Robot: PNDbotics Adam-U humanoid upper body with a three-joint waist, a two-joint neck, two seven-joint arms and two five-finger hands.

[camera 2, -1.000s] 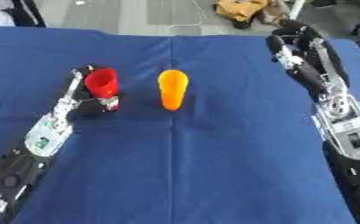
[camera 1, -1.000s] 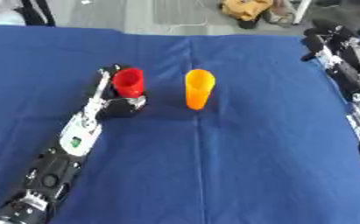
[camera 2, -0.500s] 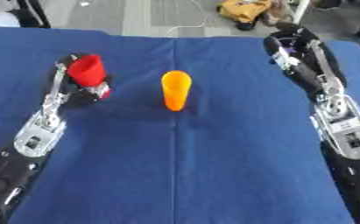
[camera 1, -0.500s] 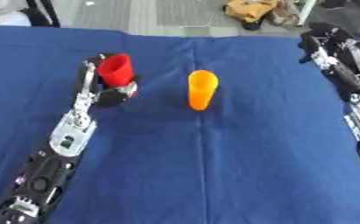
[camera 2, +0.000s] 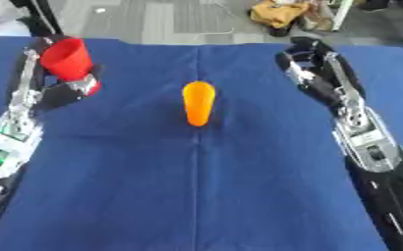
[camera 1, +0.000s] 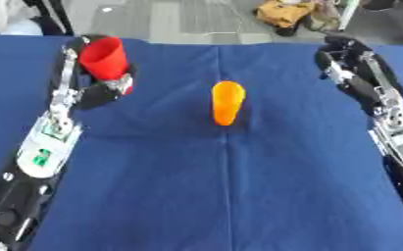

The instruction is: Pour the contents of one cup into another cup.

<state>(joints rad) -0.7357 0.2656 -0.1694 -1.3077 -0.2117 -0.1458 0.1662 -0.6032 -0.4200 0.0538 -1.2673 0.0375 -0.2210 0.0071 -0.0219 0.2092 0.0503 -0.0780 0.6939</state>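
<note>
No legible writing. Left hand [camera 1: 101, 90] fingers grasp red cup [camera 1: 104, 58]; right hand [camera 2: 300, 66] fingers relaxed, released, well apart from orange cup [camera 2: 197, 103].

red cup [camera 1: 104, 58] base hidden, left robot hand [camera 1: 101, 90]
</note>
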